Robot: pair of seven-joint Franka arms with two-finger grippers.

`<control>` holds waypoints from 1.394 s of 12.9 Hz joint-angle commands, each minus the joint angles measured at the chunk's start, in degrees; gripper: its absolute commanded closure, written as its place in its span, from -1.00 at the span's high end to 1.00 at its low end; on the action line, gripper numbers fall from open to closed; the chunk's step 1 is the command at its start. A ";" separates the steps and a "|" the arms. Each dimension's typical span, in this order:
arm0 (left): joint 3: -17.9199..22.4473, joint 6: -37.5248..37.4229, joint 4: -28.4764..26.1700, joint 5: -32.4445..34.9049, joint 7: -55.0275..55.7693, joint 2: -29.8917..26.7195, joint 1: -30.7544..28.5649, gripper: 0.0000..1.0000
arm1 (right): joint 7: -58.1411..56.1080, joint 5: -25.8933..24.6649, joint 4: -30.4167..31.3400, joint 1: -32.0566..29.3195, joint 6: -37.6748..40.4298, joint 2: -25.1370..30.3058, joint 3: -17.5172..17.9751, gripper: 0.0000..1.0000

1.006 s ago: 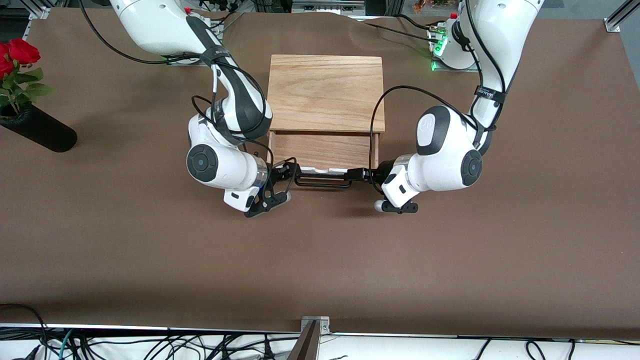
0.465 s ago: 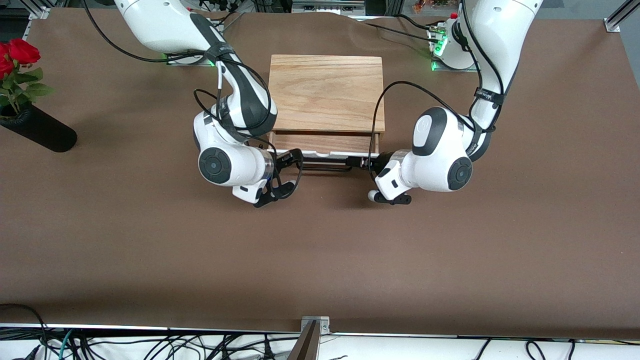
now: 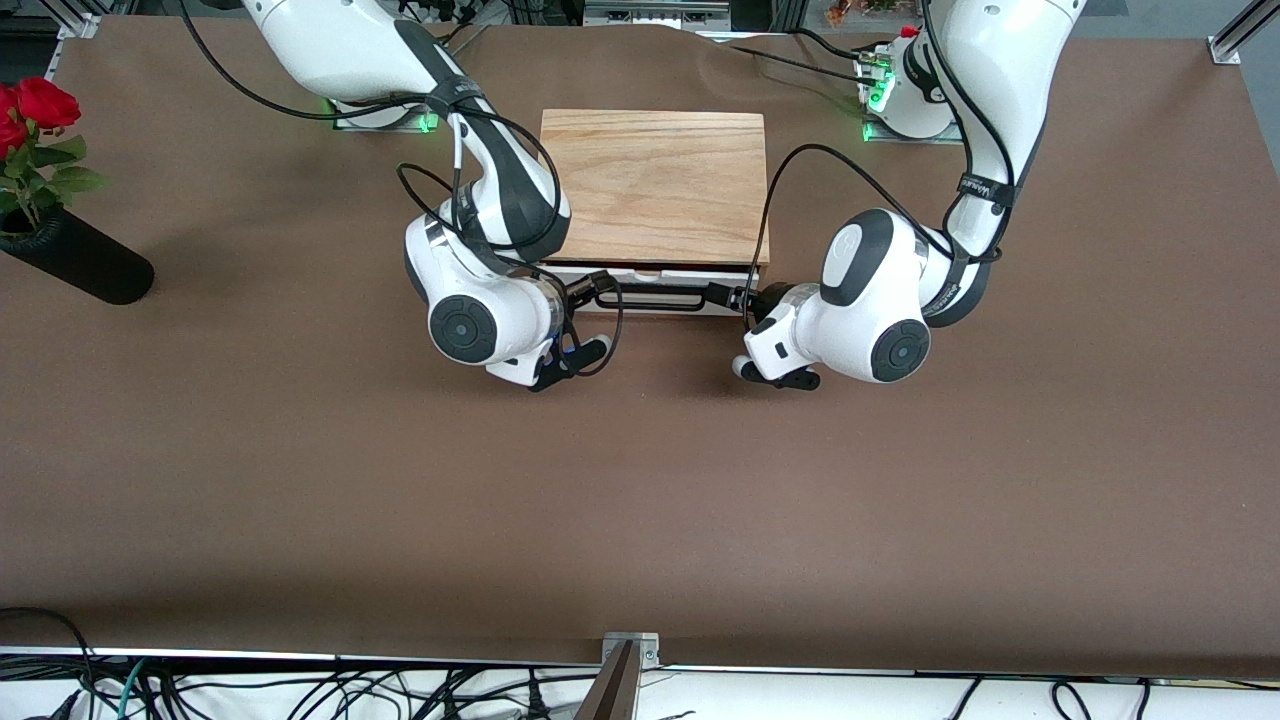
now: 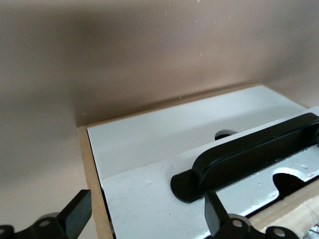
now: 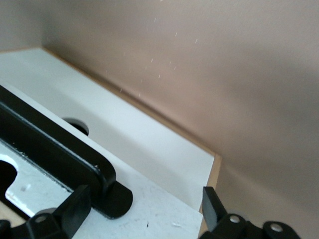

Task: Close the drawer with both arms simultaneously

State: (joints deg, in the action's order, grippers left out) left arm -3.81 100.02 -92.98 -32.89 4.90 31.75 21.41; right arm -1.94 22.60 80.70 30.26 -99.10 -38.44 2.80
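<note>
At the right arm's end of the table (image 3: pixel 640 480) lies a black vase (image 3: pixel 75 262) with red roses (image 3: pixel 40 100). It is well apart from everything else.

Next comes my right arm (image 3: pixel 480 250). It reaches down from its base, and my right tool (image 3: pixel 590 292) is at one end of the black handle (image 3: pixel 655 297). In the right wrist view, my right tool (image 5: pixel 143 199) is spread wide. One of its fingers (image 5: pixel 75 209) shows on each side of the handle's rounded end (image 5: pixel 50 144). The fingers are not pinching the handle.

In the middle of the table stands the light wooden box (image 3: pixel 655 185). The drawer (image 3: pixel 650 277) is in the side of the box nearer to the camera. It is pushed in so far that only its white front shows, just under the edge of the box top. None of its wooden floor shows. The handle runs across this white front.

Then comes my left arm (image 3: pixel 880 310). My left tool (image 3: pixel 722 294) is at the other end of the handle. In the left wrist view, my left tool (image 4: pixel 147 201) is spread wide too. Its fingers (image 4: pixel 77 215) stand well apart, and the end of the handle (image 4: pixel 249 154) lies between them. They are not squeezing it.

Both tools are well above the table top, close to the white front, one at each end of the handle.
</note>
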 commanded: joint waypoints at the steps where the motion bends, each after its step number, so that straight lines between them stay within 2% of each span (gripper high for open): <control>1: 0.03 -2.63 -1.59 1.42 -0.59 -1.96 0.13 1.00 | 0.10 0.78 -0.02 0.67 5.05 -0.14 -0.16 1.00; 6: 0.90 -2.91 0.08 1.25 -0.77 -2.91 -0.75 1.00 | -0.17 1.92 -0.28 0.50 5.77 -0.58 0.19 1.00; 8: 0.99 0.76 -0.62 1.42 -0.86 -6.33 -2.68 1.00 | -0.34 1.84 -2.29 0.06 4.89 -0.40 -0.07 1.00; 10: 0.99 2.45 -0.88 5.00 -0.86 -10.72 -4.96 1.00 | -0.25 1.57 -5.02 -0.29 4.88 -0.05 -0.60 1.00; 12: 0.99 3.51 -1.84 7.74 -0.77 -15.90 -7.76 1.00 | -0.43 1.22 -8.44 -0.64 4.88 0.04 -2.88 1.00; 16: 0.99 2.72 -5.27 9.59 -0.42 -26.80 -15.15 1.00 | -0.87 0.96 -14.78 -0.64 5.84 0.12 -10.60 1.00; 18: 1.87 -2.53 -4.84 15.10 -0.50 -30.85 -15.69 1.00 | -0.87 0.35 -14.96 -0.64 6.99 0.73 -15.70 1.00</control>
State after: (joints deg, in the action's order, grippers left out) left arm -2.08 99.73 -94.92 -22.03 4.84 6.06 6.00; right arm -2.34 23.35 66.93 29.47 -94.05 -38.01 -9.46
